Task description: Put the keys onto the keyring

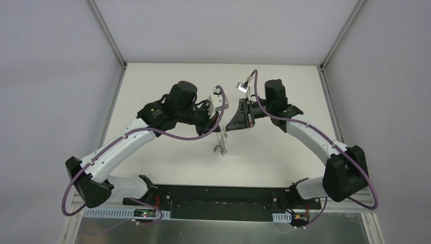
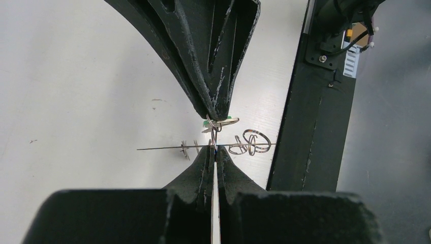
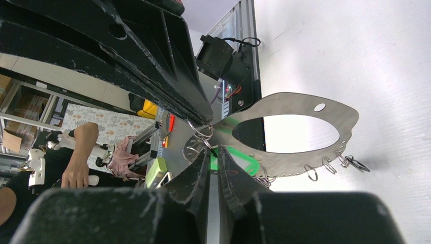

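Your left gripper (image 2: 214, 151) clamped shut on the keyring (image 3: 305, 101). Your right gripper (image 3: 212, 152) sat nearly closed by the green key (image 3: 251, 166); grip unclear.

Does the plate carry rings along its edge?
Yes: several small rings hang from holes along the plate's lower edge.

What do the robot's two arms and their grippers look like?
Both arms, left arm and right arm, have white links between bulky black joint housings, and a purple cable loops along each. The left gripper and right gripper each have two black, tapering fingers with scuffed, whitish edges.
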You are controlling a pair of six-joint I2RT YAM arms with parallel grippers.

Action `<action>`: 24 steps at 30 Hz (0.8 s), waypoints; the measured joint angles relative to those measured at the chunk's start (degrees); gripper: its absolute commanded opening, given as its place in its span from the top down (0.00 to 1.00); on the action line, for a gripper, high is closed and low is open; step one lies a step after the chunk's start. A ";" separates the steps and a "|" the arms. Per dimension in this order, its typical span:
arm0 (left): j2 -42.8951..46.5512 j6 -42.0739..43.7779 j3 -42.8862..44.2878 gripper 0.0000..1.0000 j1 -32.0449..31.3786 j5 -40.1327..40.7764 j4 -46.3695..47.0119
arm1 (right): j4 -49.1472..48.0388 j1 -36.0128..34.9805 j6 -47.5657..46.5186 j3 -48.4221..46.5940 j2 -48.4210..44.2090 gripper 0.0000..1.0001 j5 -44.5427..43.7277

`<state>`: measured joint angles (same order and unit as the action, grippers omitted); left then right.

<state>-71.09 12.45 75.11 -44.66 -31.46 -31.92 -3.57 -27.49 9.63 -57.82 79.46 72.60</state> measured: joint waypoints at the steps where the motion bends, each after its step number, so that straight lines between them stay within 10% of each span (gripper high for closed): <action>1: 0.00 0.11 0.00 1.00 0.00 0.00 0.00 | 0.02 0.02 -0.09 0.07 -0.02 0.88 -0.04; 24: 0.83 -0.63 0.00 1.00 0.11 -5.03 0.04 | 10.23 2.29 -8.63 -3.87 -4.50 0.71 -1.73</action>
<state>-70.26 11.81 75.11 -44.56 -36.49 -31.88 6.66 -25.19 0.99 -61.69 74.96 70.87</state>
